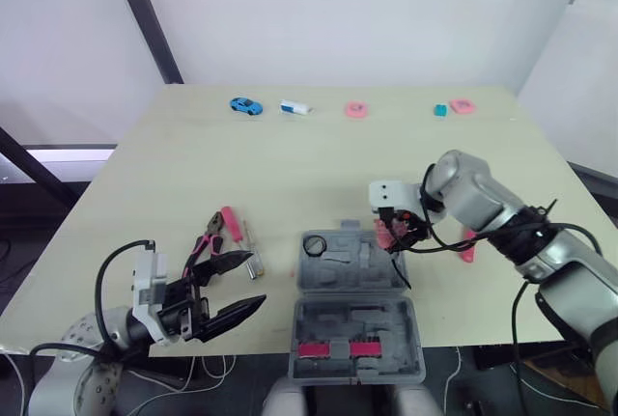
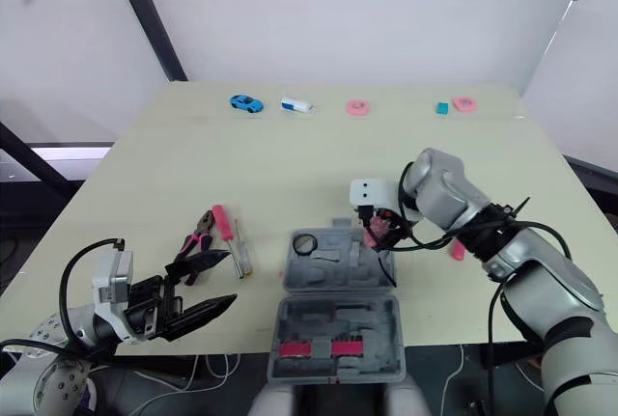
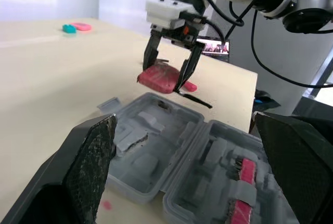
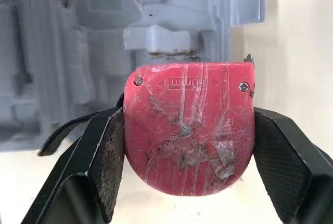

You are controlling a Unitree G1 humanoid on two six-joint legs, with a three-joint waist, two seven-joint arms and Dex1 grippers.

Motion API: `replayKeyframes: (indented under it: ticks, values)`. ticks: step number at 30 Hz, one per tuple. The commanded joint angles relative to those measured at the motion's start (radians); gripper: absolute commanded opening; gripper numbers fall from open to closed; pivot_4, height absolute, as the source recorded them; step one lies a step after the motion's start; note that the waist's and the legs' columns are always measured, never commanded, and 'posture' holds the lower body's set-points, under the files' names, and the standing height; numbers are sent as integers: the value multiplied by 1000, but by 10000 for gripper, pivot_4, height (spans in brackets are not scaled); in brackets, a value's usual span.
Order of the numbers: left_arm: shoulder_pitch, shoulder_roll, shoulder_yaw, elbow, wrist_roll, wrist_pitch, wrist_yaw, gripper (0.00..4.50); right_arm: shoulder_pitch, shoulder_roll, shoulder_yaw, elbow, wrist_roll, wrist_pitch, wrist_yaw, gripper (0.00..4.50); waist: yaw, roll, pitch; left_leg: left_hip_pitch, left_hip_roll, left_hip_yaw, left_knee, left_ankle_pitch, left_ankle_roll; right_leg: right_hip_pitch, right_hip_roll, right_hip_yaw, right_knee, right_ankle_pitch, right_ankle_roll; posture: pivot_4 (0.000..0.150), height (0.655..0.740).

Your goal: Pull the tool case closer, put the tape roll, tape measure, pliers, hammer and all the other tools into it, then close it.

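Right pincer point(image 1: 396, 233) clamped on the red tape measure point(image 4: 188, 135), just off the 1 o'clock corner of the open tool case point(image 1: 362, 324). Left wrist view adds its black strap point(image 3: 195, 99) trailing toward the case rim. Left pincer point(image 1: 258, 279) spread wide, empty, at 8 o'clock of the bench point(image 1: 290, 165). Head view: pliers point(image 1: 205, 240) at 9 o'clock of the case, tape roll point(image 1: 314, 242) in its 11 o'clock corner
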Motion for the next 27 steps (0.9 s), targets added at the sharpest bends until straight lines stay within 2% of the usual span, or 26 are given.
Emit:
replayKeyframes:
  ticks: [1, 22, 23, 24, 27]
  values:
    - [2, -12, 30, -7, 6, -35, 18, 45000, -37, 53, 10, 59, -28, -4, -14, 29850, 0, 0, 0, 0, 0, 0, 0, 0, 0, 0, 0, 0, 0, 0, 0, 1500, 7400]
    - [9, -20, 18, -23, 14, -39, 34, 45000, 12, 144, 16, 176, -104, -76, -43, 29850, -6, 0, 0, 0, 0, 0, 0, 0, 0, 0, 0, 0, 0, 0, 0, 1500, 7400]
    - [9, -20, 17, -24, 14, -38, 33, 45000, 15, 144, 11, 174, -106, -80, -51, 39974, -7, 0, 0, 0, 0, 0, 0, 0, 0, 0, 0, 0, 0, 0, 0, 1500, 7400]
    - [9, -19, 16, -24, 13, -37, 33, 45000, 17, 142, 1, 168, -110, -78, -68, 43382, -8, 0, 0, 0, 0, 0, 0, 0, 0, 0, 0, 0, 0, 0, 0, 1500, 7400]
    - [10, -17, 14, -28, 12, -33, 32, 45000, 26, 102, -39, 104, -106, -69, -77, 44290, -7, 0, 0, 0, 0, 0, 0, 0, 0, 0, 0, 0, 0, 0, 0, 1500, 7400]
